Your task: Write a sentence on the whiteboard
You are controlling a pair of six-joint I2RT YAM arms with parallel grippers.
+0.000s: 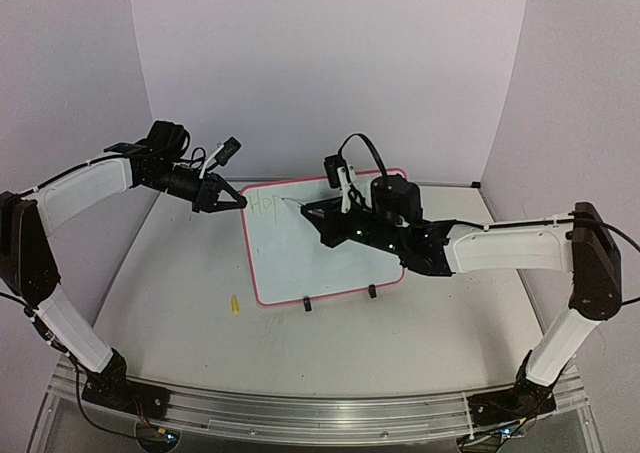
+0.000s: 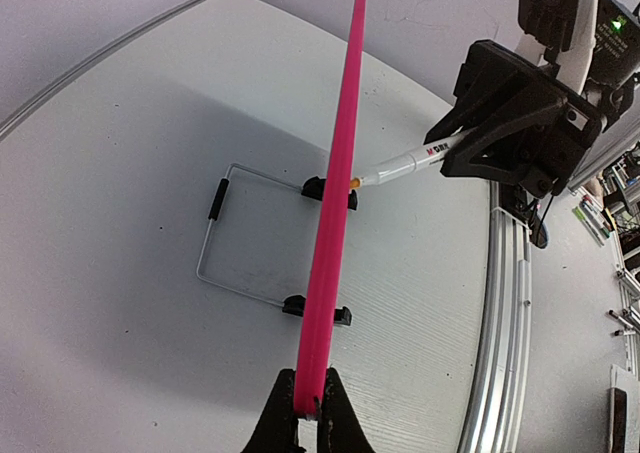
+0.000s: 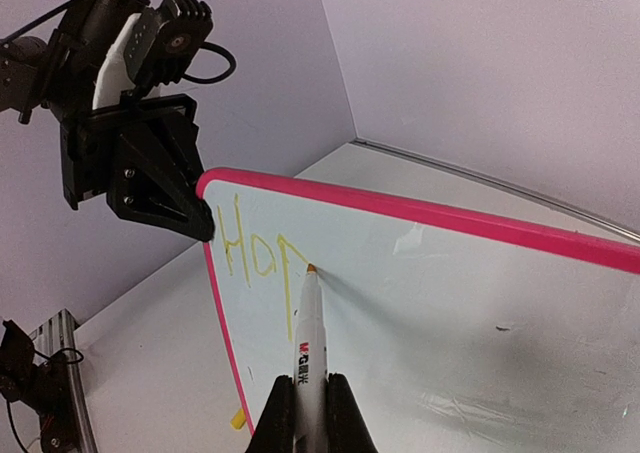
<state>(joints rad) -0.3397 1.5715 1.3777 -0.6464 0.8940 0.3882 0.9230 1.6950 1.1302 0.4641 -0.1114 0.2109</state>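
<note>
We record: whiteboard (image 1: 300, 258) standing on bench (image 1: 180, 303), far-left corner clamped in left hand (image 1: 238, 203); marker (image 3: 308, 338) clamped in right hand (image 3: 308, 401), tip on board; yellow sentence (image 3: 255, 253) reads "Hop".

The whiteboard (image 1: 300, 263) stands on the table (image 1: 170, 293), marker (image 3: 308, 338) tip against its face.

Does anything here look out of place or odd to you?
Only small things. A little yellow piece, perhaps the cap of the marker, lies loose on the table beside the whiteboard's near left corner. The writing is pale yellow, hard to read on white.
</note>
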